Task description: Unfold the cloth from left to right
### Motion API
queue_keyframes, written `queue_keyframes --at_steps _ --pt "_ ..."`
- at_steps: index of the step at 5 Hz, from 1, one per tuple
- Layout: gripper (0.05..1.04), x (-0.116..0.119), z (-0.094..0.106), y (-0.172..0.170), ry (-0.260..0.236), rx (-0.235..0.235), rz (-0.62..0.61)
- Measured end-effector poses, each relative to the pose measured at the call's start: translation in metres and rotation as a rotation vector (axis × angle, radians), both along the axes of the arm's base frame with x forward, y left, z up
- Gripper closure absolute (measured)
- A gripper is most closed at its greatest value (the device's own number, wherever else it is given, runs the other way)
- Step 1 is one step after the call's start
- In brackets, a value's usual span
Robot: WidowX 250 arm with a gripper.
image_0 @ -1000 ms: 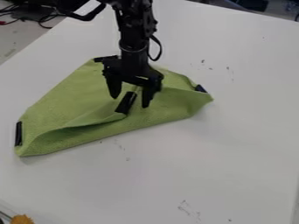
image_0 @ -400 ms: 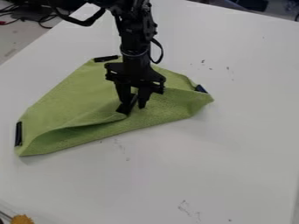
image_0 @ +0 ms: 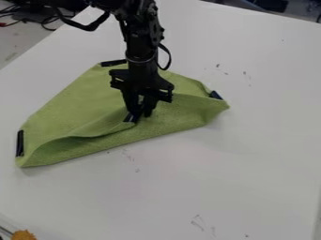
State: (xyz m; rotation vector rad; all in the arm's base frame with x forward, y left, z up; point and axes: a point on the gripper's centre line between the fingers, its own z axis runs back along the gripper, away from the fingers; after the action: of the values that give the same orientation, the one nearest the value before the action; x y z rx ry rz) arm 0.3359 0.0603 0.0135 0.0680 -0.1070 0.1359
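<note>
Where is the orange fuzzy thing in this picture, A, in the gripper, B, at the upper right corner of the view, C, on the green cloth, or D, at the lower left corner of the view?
D: the orange fuzzy thing sits at the lower left corner of the view, apart from the green cloth.

White tabletop (image_0: 251, 140), a few small dark marks (image_0: 217, 65) on it. Beyond tabletop's upper-left edge: pale grey floor (image_0: 16, 44), tangled dark cables (image_0: 49, 21). Past its upper-right edge: dark shapes (image_0: 271, 4), unidentifiable.
</note>
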Motion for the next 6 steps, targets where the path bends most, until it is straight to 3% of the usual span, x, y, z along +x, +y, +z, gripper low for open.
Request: queue_keyframes --at_steps 1,2,3,4,5,6 --pt "0.692 0.001 -0.002 0.0 0.011 0.001 -0.008" --pt "0.91 0.003 0.006 0.004 0.031 0.027 -0.009" --pt "1.015 0.009 0.016 0.004 0.048 0.072 -0.035" --pt "1.029 0.014 0.027 0.004 0.06 0.105 -0.042" --pt "1.029 0.011 0.056 -0.012 0.035 0.148 -0.028" --pt "1.029 -0.015 0.073 -0.037 0.026 0.148 0.061"
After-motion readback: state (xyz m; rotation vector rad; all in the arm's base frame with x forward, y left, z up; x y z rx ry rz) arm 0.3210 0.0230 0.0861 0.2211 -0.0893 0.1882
